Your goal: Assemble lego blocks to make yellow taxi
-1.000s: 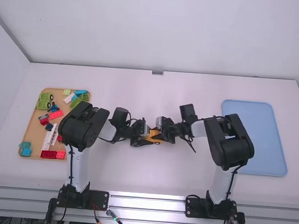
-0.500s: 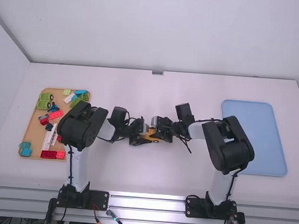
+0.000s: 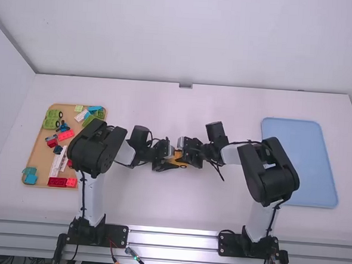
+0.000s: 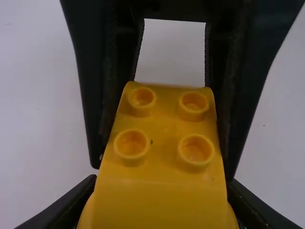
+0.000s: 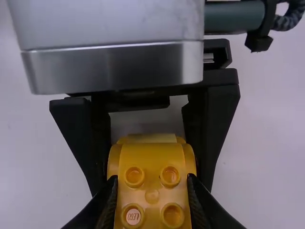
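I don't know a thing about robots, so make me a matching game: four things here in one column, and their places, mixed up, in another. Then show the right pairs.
1. Yellow piece
2. Blue tray
3. Tan tray
4. Green wheeled piece

A. Near the right edge of the table
B. In the tan tray's far left corner
C. Held by the left gripper and the right gripper
D. Near the table's left edge

Pairs: 1-C, 2-A, 3-D, 4-B
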`<act>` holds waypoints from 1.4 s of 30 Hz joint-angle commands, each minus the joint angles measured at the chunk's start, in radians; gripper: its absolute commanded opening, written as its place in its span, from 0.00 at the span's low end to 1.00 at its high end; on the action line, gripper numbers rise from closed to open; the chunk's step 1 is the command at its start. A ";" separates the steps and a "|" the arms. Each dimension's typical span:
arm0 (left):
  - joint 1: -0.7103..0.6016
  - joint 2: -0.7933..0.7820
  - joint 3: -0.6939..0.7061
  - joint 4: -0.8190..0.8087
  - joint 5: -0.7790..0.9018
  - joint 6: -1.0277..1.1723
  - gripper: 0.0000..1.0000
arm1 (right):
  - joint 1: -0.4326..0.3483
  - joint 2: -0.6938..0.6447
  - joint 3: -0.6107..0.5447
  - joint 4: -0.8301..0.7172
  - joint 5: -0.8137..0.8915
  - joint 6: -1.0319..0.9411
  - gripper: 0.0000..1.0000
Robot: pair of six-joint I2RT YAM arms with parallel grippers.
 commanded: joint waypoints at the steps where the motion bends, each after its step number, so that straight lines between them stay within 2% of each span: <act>1: -0.035 0.020 0.005 -0.012 -0.006 -0.008 0.45 | 0.033 0.055 -0.018 -0.002 0.124 0.037 0.30; 2: -0.035 0.020 0.005 -0.012 -0.006 -0.008 0.45 | 0.032 0.055 -0.017 -0.002 0.120 0.035 0.34; 7: -0.033 0.020 0.005 -0.011 -0.008 -0.008 0.45 | 0.033 0.053 -0.017 0.005 0.117 0.036 0.39; 11: -0.033 0.020 0.005 -0.012 -0.008 -0.008 0.45 | 0.031 0.053 -0.017 0.018 0.101 0.043 0.38; 18: -0.033 0.020 0.004 -0.021 -0.009 -0.008 0.43 | -0.019 0.053 -0.011 0.021 -0.012 0.038 0.38; 25: -0.033 0.020 0.007 -0.037 -0.009 0.011 0.43 | -0.089 0.053 -0.011 -0.009 -0.152 -0.048 0.40; 33: -0.033 0.020 0.006 -0.039 -0.020 0.010 0.44 | -0.125 0.051 -0.012 -0.018 -0.190 -0.059 0.46; 41: -0.033 0.020 0.008 -0.040 -0.032 0.000 0.45 | -0.176 -0.031 -0.012 -0.195 -0.185 -0.200 0.49; 42: -0.033 0.020 0.007 -0.036 -0.032 0.000 0.49 | -0.184 -0.044 -0.012 -0.227 -0.169 -0.223 0.50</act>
